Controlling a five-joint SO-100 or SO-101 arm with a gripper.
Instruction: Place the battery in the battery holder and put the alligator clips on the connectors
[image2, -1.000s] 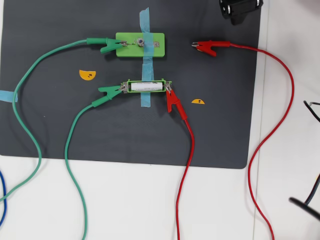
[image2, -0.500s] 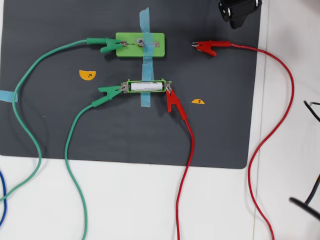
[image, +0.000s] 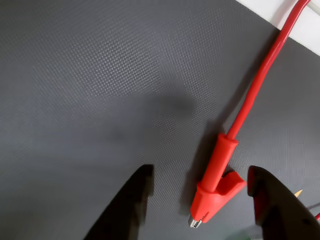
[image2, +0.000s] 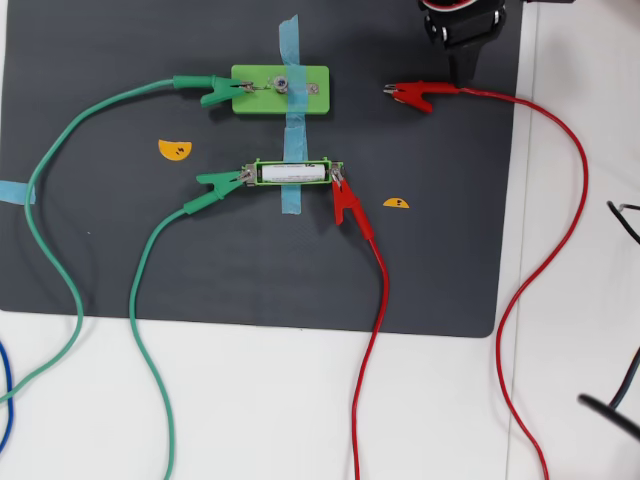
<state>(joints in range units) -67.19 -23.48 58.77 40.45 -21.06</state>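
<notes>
A: Status of the battery (image2: 293, 173)?

B: It is seated in the battery holder (image2: 292, 161), which is taped to the dark mat (image2: 120, 250) with a blue tape strip (image2: 291, 205). A green clip (image2: 218, 182) is fastened on the holder's left tab, a red clip (image2: 346, 199) on its right tab. That part is judged done.

A: And the solid light-green block (image2: 280, 89)?

B: A second green clip (image2: 215, 92) is attached on its left side. The right connector (image2: 316, 88) is bare. The last red alligator clip (image2: 415, 95) lies loose on the mat, to the right of the block and apart from it, nose pointed toward the block in the overhead view.

A: Gripper?

B: In the wrist view the gripper (image: 200, 182) is seen spread wide, nothing pinched. The loose red clip (image: 215, 187) lies between the two fingers, nearer the right one (image: 272, 200); contact cannot be confirmed.

A: So the step in hand?

B: Pickup of the last red clip, by judgement. The fingers would need to be closed across the clip's rear levers so the teeth are opened, then the clip carried left and released on the bare tab. Its red wire (image2: 560, 200) is likely to drag and twist the clip, so a squeeze well centred on the sleeve is called for.
</notes>
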